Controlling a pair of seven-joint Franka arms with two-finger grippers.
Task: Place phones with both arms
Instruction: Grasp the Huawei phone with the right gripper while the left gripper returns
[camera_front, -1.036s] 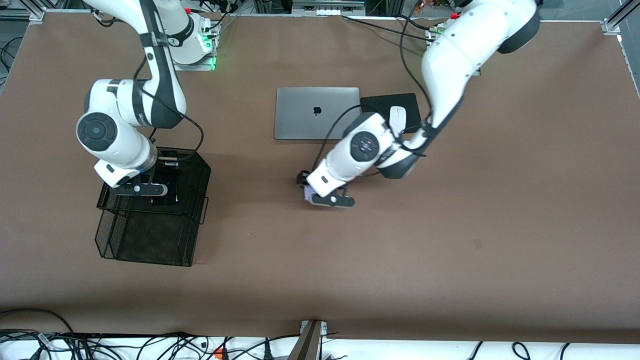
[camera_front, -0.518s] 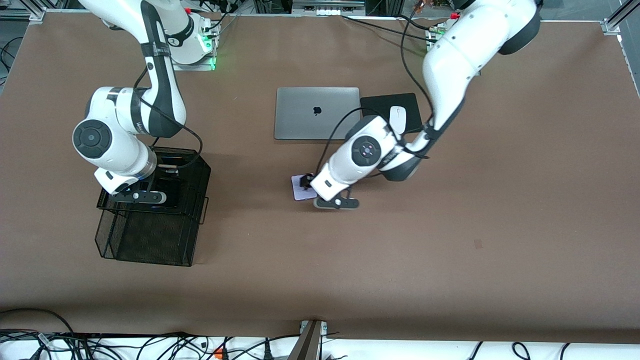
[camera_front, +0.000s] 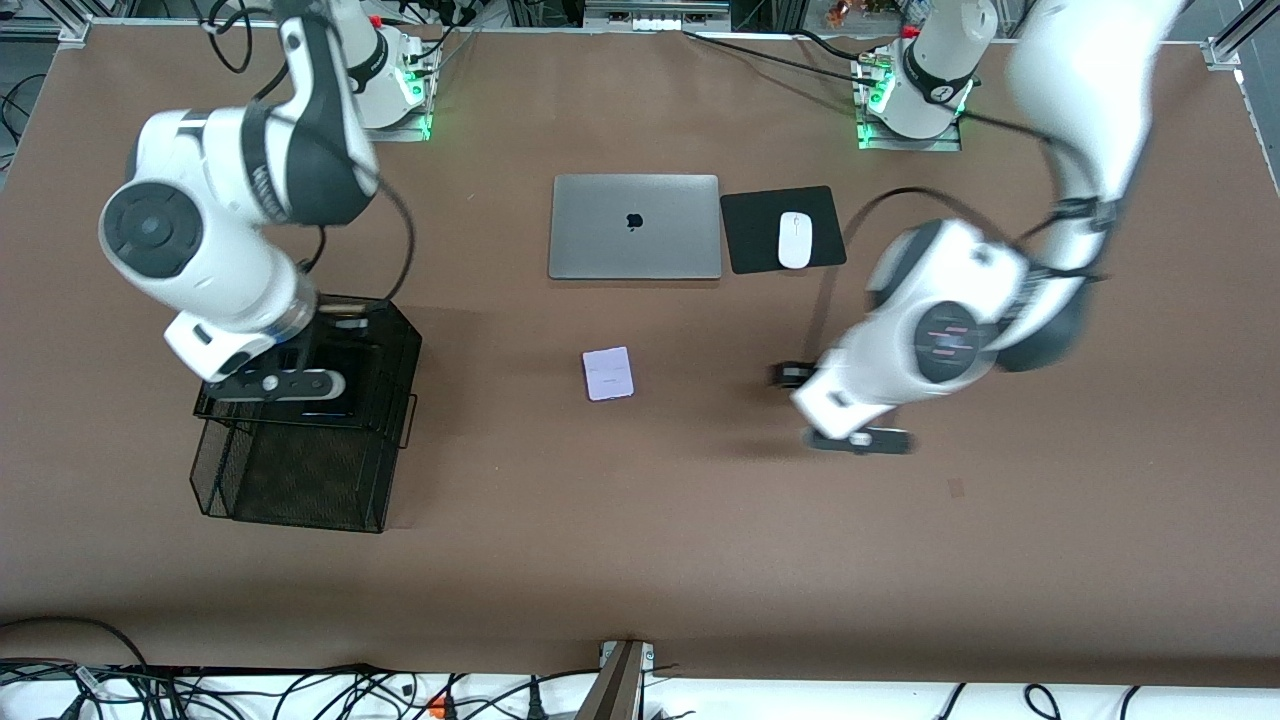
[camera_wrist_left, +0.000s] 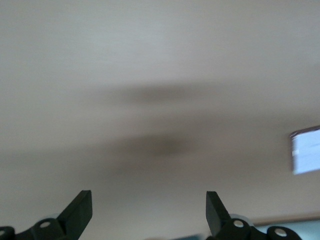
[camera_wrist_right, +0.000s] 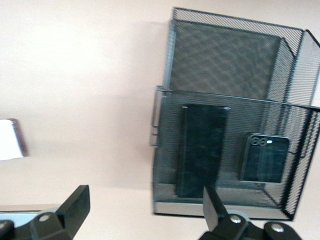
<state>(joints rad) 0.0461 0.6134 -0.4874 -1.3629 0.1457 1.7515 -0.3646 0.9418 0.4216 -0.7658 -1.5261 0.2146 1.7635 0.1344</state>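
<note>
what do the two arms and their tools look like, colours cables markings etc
Both arms are glossy white rounded segments with dark grey joint bands and round end caps. A black cable loops along each. The left arm cap shows small reddish marks; the right arm cap is plain dark grey. Each base glows green. The left tool and right tool have black wedge-shaped fingers.

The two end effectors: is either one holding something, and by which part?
Neither. The left end effector is open over bare table, apart from the lilac phone. The right end effector is open above the mesh rack holding two black phones.
</note>
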